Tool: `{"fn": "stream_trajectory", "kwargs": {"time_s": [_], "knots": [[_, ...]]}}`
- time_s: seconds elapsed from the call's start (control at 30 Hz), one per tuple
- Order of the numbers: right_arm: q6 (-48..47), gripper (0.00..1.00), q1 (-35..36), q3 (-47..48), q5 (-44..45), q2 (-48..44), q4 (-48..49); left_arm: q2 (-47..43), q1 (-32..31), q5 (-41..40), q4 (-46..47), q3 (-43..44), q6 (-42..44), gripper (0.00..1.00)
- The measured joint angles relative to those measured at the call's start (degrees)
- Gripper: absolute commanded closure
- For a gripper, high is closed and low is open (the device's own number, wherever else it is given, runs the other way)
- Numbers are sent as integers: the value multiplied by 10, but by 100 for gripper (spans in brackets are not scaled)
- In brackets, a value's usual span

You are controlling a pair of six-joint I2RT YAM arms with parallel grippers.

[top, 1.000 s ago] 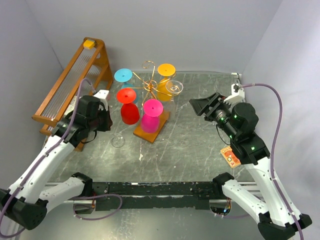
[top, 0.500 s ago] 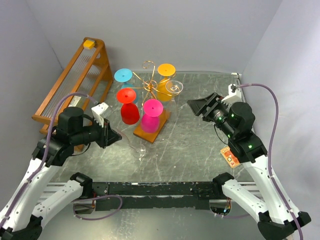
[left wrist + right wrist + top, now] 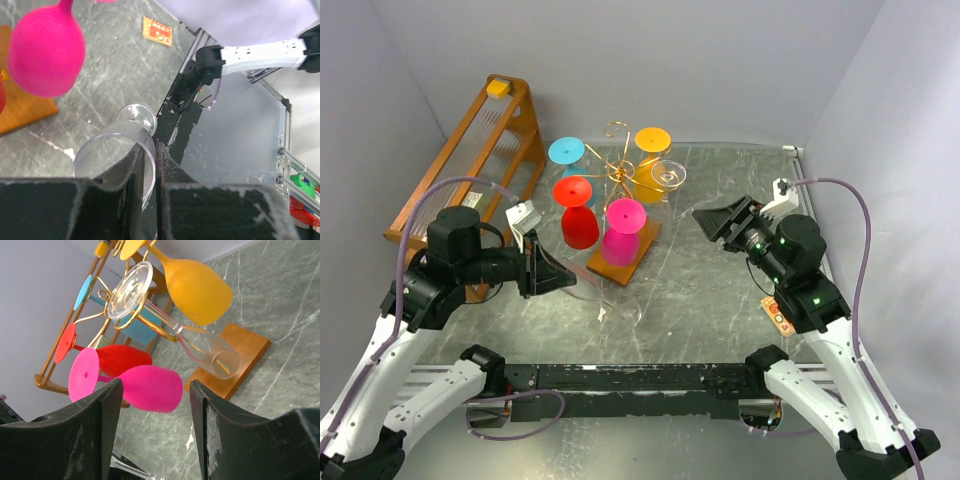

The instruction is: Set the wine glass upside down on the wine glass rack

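Your left fingers (image 3: 115,200) clenched on wine glass (image 3: 117,142) rim, foot pointing away, high over tabletop (image 3: 700,300) near rack (image 3: 616,268): rim grip suits inverting. Right fingers (image 3: 75,440) spread, empty, facing rack.

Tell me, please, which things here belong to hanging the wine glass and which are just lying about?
For the job: clear wine glass, pinched at its rim by the left gripper; gold wine glass rack.
Just lying about: slatted wooden frame with yellow block on top; orange card; glasses already hanging, such as the pink glass.
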Motion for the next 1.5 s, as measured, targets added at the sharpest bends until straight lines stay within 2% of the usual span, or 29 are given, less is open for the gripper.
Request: {"fn": "stream_trajectory", "kwargs": {"time_s": [0.3,0.6,0.73,1.13,1.27,1.5], "knots": [[22,44,0,-55,-12,-54,57,38,0,72,95,60,-56,84],[83,45,0,-99,-27,-97,150,99,0,78,198,116,-135,84],[88,45,0,-78,-47,-90,173,118,0,76,255,137,-178,84],[88,47,0,67,-103,-21,280,143,0,-32,407,203,-252,83],[119,50,0,88,-111,7,311,167,0,-82,448,204,-263,84],[208,52,0,108,-87,60,286,233,0,-118,513,204,-290,84]]}}
